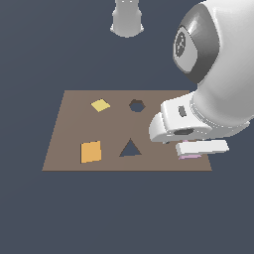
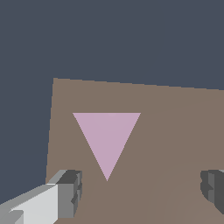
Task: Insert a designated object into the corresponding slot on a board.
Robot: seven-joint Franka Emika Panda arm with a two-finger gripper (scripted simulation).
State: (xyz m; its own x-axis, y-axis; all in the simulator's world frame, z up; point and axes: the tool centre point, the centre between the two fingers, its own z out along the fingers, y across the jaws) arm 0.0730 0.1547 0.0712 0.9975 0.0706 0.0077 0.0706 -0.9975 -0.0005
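Jaws apart above flat lilac triangle (image 2: 106, 138)

Surroundings consist of a single flat, uniform dark slate-blue ground surface (image 1: 124, 213) forming the background of both views. No seams, texture or markings observed on it. Lighting is even and diffuse, with no distinct cast shadows or highlights on the ground. A pale grey cylindrical base (image 1: 127, 20) stands on it at the far edge of the exterior view.

Exterior view looks down from afar; wrist view close above board (image 1: 69, 131), shared.
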